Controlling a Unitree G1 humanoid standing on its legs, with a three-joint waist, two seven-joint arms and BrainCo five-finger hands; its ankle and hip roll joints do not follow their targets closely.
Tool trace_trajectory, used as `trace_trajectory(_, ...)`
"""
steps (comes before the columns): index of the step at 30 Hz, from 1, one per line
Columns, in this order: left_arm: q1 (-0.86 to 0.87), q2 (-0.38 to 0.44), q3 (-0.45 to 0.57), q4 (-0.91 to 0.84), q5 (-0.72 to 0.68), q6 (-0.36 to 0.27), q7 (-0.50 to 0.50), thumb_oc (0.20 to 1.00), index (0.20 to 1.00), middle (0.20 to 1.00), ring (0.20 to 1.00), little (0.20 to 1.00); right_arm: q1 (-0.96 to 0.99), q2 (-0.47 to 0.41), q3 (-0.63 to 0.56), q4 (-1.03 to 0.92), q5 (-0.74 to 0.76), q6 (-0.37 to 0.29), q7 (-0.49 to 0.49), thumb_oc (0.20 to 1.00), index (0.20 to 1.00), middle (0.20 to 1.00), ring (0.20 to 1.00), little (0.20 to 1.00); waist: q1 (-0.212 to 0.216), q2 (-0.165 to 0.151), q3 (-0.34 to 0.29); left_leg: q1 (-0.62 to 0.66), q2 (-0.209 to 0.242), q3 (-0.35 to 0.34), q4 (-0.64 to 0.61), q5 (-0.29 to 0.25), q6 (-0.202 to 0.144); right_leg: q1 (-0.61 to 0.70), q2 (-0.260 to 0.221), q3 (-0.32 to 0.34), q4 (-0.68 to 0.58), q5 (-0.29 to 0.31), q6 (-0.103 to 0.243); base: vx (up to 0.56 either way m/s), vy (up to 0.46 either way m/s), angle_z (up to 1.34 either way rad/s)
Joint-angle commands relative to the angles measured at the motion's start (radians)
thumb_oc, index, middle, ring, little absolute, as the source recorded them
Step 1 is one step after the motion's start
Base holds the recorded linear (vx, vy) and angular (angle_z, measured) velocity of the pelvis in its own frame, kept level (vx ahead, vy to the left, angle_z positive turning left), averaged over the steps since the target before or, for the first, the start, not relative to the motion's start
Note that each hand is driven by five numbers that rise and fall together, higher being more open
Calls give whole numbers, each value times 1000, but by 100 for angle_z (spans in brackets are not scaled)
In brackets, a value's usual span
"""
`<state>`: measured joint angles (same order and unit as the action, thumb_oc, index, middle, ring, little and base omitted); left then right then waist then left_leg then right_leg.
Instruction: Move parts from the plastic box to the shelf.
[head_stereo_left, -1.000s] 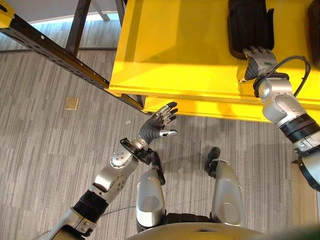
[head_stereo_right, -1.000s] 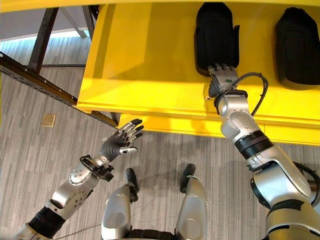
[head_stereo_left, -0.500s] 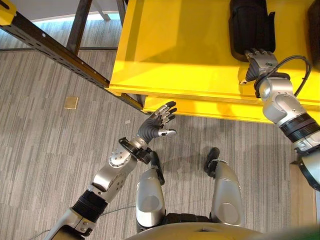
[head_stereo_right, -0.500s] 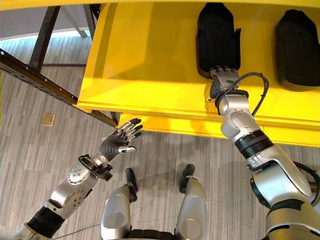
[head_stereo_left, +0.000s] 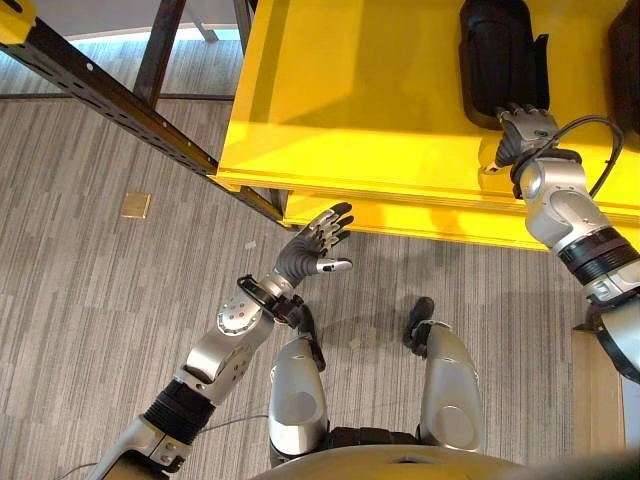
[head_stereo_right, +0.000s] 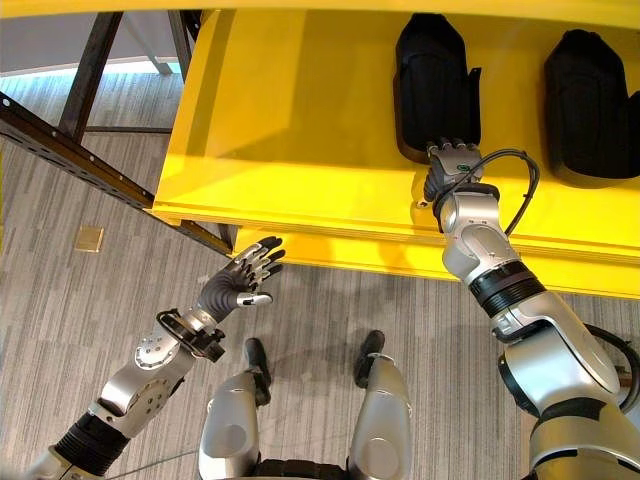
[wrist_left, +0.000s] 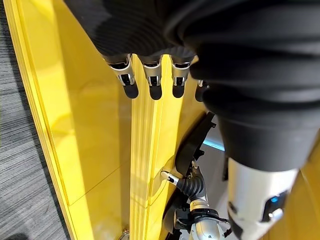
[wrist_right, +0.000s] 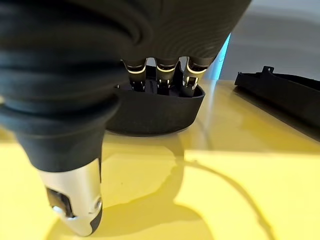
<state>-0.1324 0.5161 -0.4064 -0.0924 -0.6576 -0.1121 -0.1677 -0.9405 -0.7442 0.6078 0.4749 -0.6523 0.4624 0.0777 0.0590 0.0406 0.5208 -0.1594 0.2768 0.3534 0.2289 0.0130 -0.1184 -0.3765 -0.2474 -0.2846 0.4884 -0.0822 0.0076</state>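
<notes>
A black moulded part (head_stereo_left: 497, 55) lies on the yellow shelf (head_stereo_left: 360, 90). My right hand (head_stereo_left: 525, 130) rests on the shelf at the part's near end. Its straight fingers (wrist_right: 159, 75) touch the rim of the part (wrist_right: 155, 112), so the hand is open. A second black part (head_stereo_right: 590, 110) lies further right on the same shelf. My left hand (head_stereo_left: 308, 250) hangs open above the floor, just below the shelf's front edge (head_stereo_left: 400, 215), and holds nothing. Its fingers (wrist_left: 150, 80) point at the yellow edge.
A dark perforated metal beam (head_stereo_left: 110, 100) runs diagonally at the left, under the shelf corner. Dark rack legs (head_stereo_left: 160, 45) stand behind it. A small brass plate (head_stereo_left: 135, 205) is set in the grey striped floor.
The whole picture has shifted slightly. My right hand stays against the near end of the black part. The left hand has hardly moved.
</notes>
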Motion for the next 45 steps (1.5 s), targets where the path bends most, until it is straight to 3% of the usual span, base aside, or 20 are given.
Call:
trace_trajectory(1, 41, 2, 10, -105, -23, -32, -8, 1000, 1000, 1000, 1000, 1000, -41, 14, 1, -29, -46, 5, 0, 1000, 1000, 1000, 1000, 1000, 0, -13, -1, -26, -20, -16, 88, -83, 47, 66, 49, 24, 25, -112, 36, 0, 0, 0)
trace_trajectory(10, 41, 2, 9, -98, -22, -38, -1, 1000, 1000, 1000, 1000, 1000, -21, 22, -8, -102, -74, -3, 25, 1000, 1000, 1000, 1000, 1000, -5, -18, -1, -20, -21, -14, 88, -84, 48, 74, 55, 27, 21, -112, 37, 0, 0, 0)
trace_trajectory(18, 41, -1, 13, -104, -17, -32, 7, 1000, 1000, 1000, 1000, 1000, 8, 32, -12, -147, -58, 29, 90, 1000, 1000, 1000, 1000, 1000, -12, -22, -1, -15, -18, -10, 88, -86, 49, 80, 58, 31, 13, -109, 36, 0, 0, 0)
trace_trajectory(33, 34, -1, 18, -106, -14, -18, 9, 1000, 1000, 1000, 1000, 1000, 58, 57, -24, -100, 144, 90, 147, 1000, 1000, 1000, 1000, 1000, -14, -30, -1, -14, -15, -6, 90, -85, 49, 83, 62, 31, 6, -105, 33, 0, 0, 0)
trace_trajectory(37, 28, 3, 14, -100, 6, -28, 22, 1000, 1000, 1000, 1000, 1000, 71, 62, -31, -89, 126, 48, 69, 1000, 1000, 1000, 1000, 1000, -17, -31, -1, -18, -13, -6, 95, -86, 50, 79, 63, 33, 10, -106, 33, 0, 0, 0)
trace_trajectory(38, 26, 5, 10, -99, 16, -38, 28, 1000, 1000, 1000, 1000, 1000, 71, 54, -33, -98, 131, -9, -18, 1000, 1000, 1000, 1000, 1000, -18, -30, -1, -19, -14, -8, 96, -85, 51, 80, 65, 34, 9, -105, 33, 0, 0, 0)
trace_trajectory(41, 16, 4, 4, -96, 5, -50, 54, 1000, 1000, 1000, 1000, 1000, 53, 60, -49, -123, 125, -55, -124, 1000, 1000, 1000, 1000, 1000, -21, -27, -1, -21, -15, -11, 99, -87, 53, 78, 67, 37, 11, -106, 34, 0, 0, 0)
trace_trajectory(45, 1, -1, -4, -86, 14, -53, 66, 1000, 1000, 1000, 1000, 1000, 18, 72, -68, -145, 73, -79, -206, 1000, 1000, 1000, 1000, 1000, -21, -20, -1, -22, -17, -13, 101, -89, 54, 77, 68, 40, 12, -107, 33, 0, 0, 0)
